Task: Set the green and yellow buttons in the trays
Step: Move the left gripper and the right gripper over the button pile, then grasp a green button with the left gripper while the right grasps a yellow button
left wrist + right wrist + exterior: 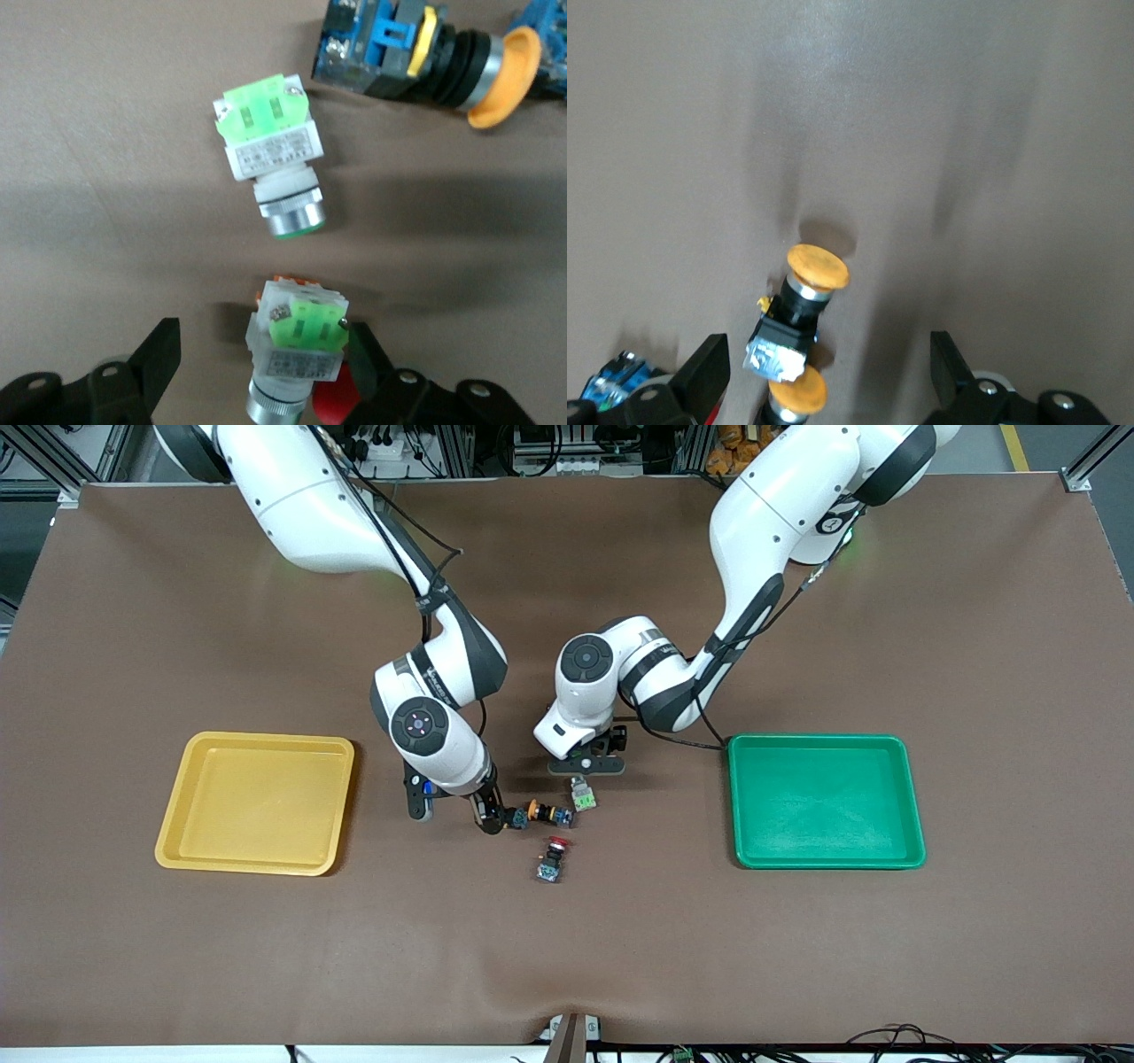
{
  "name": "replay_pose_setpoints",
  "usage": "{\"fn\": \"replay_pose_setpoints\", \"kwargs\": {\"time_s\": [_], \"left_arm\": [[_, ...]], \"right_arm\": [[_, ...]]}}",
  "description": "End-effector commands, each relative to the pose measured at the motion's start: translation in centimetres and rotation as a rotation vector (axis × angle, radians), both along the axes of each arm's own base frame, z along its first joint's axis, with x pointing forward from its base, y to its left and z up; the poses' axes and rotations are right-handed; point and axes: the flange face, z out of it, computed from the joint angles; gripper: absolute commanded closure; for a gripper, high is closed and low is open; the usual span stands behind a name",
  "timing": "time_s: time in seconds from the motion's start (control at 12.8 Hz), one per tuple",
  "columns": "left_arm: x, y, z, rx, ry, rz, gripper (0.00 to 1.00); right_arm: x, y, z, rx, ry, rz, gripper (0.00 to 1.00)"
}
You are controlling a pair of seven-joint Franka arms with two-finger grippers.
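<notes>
In the front view the right gripper [493, 816] hides part of the yellow-capped buttons [542, 812], and the left gripper [586, 766] covers one of the green buttons [582, 794]. The left wrist view shows wide-spread fingers [152, 359] bracketing one green button [295, 352], with no clear grip on it; the other [275, 158] lies just beside. The right gripper's fingers [704, 372] stand wide around two yellow-capped buttons [796, 310], gripping neither. A red-capped switch [553, 859] lies nearer the camera. The yellow tray [182, 824] and green tray [912, 815] sit at opposite table [567, 957] ends.
</notes>
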Motion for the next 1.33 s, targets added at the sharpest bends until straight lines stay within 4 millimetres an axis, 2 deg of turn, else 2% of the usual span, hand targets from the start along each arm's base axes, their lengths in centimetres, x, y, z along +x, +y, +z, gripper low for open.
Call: {"fn": "replay_pose_setpoints", "kwargs": {"time_s": [0.0,0.23,0.31,0.39,0.47,0.62,0.7,0.86,1.02,1.25], "left_arm": [[0.0,-0.3,-1.4,0.006,-0.010,-0.005,0.17],[0.0,-0.3,-1.4,0.002,-0.014,-0.007,0.19],[0.0,-0.3,-1.4,0.002,-0.014,-0.008,0.24],[0.0,-0.3,-1.4,0.004,-0.014,-0.011,0.32],[0.0,-0.3,-1.4,0.004,-0.014,-0.011,0.46],[0.0,-0.3,-1.3,0.002,-0.016,-0.011,0.85],[0.2,-0.3,-0.9,0.000,-0.021,-0.007,1.00],[1.1,0.4,0.5,0.004,-0.032,0.009,1.00],[1.1,1.6,2.3,0.082,-0.002,0.029,1.00],[3.8,6.8,6.8,0.188,0.044,0.105,1.00]], "right_arm": [[0.3,0.6,-1.5,-0.012,-0.032,-0.012,0.00],[0.2,0.6,-2.5,-0.025,-0.034,-0.007,0.00],[-0.3,1.4,-2.8,-0.026,-0.033,-0.011,0.00],[-0.3,1.5,-3.4,-0.023,-0.041,-0.019,0.00],[-0.2,1.6,-4.0,-0.013,-0.054,-0.033,0.00],[-0.4,1.9,-4.6,-0.015,-0.053,-0.038,0.00],[-0.4,1.9,-4.6,-0.016,-0.054,-0.037,0.00],[-0.3,1.7,-4.7,-0.024,-0.060,-0.031,0.00],[-0.2,1.5,-5.6,-0.039,-0.060,-0.022,0.00],[-0.2,1.6,-6.6,-0.031,-0.088,-0.016,0.00]]}}
